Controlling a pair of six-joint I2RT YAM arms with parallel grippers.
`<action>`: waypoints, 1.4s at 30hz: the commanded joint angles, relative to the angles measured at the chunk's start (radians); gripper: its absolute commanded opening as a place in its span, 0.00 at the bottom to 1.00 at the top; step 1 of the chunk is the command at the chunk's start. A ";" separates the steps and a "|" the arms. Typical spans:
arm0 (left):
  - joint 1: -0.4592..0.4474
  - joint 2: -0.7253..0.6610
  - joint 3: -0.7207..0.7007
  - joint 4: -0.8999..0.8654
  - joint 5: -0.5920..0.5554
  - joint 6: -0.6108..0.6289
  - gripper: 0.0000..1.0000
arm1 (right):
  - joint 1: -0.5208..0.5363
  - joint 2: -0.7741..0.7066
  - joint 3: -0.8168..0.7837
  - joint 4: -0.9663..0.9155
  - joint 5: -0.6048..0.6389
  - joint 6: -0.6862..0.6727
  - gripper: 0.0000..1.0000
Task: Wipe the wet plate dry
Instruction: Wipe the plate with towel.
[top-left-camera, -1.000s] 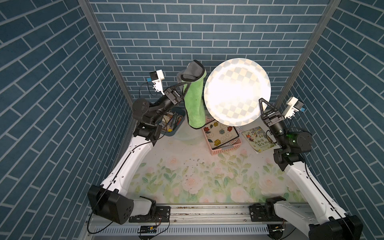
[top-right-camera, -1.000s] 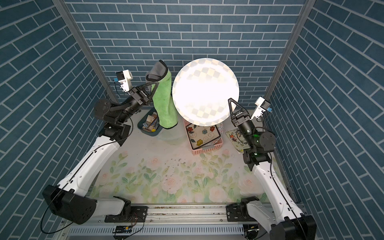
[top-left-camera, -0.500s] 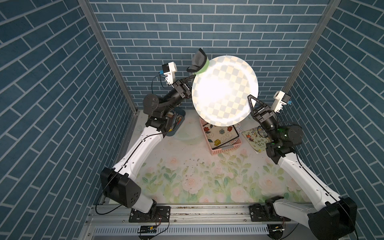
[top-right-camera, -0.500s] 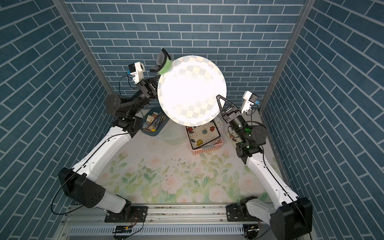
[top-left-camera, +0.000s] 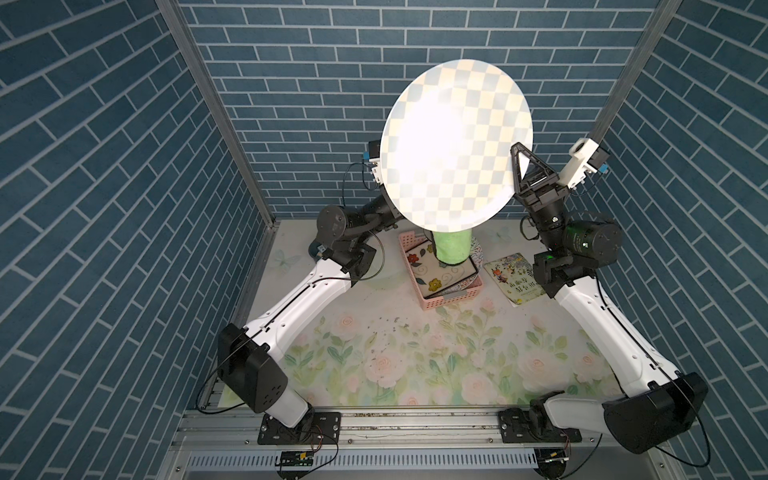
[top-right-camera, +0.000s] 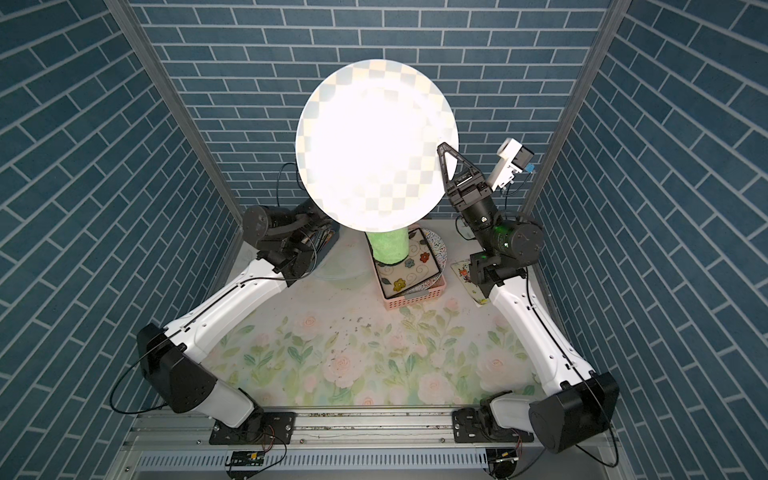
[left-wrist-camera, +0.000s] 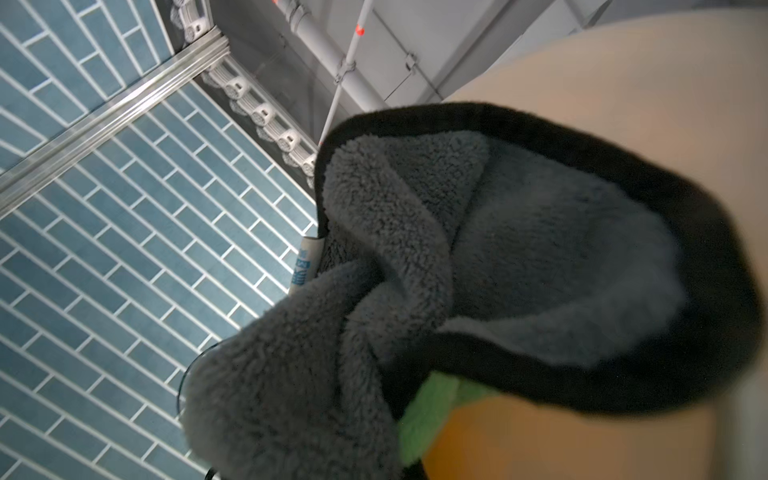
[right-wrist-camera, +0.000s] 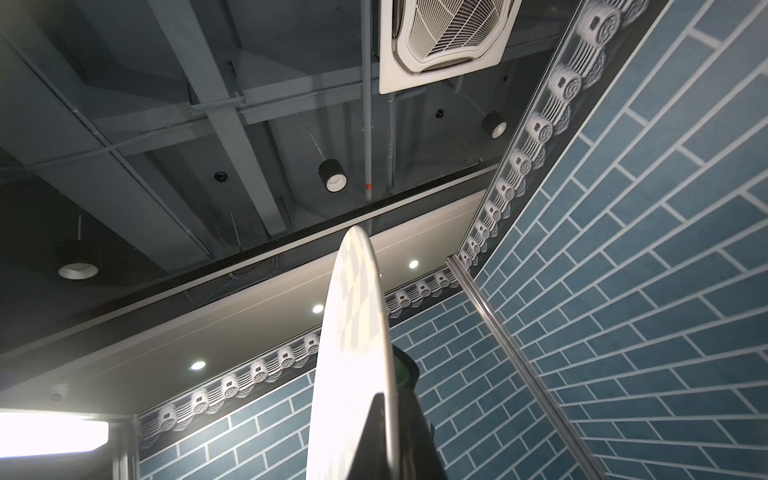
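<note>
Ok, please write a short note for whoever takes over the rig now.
Right gripper: shut on the rim of the checkered plate, which is raised high.
Left gripper: hidden behind the plate, shut on the cloth, whose green end hangs below the plate.
Done: both things are picked up, and the cloth is at the plate's back.
Left: the wiping itself. Whether the plate is dry cannot be seen.
</note>
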 joint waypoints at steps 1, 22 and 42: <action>0.032 -0.069 0.034 0.086 0.045 0.007 0.00 | -0.050 -0.025 -0.060 -0.050 0.031 -0.041 0.00; -0.029 0.028 0.164 0.250 0.047 -0.132 0.00 | -0.015 0.092 0.051 0.022 -0.005 -0.013 0.00; 0.025 -0.246 -0.353 0.109 -0.059 0.017 0.00 | -0.036 0.139 0.042 0.043 0.164 -0.015 0.00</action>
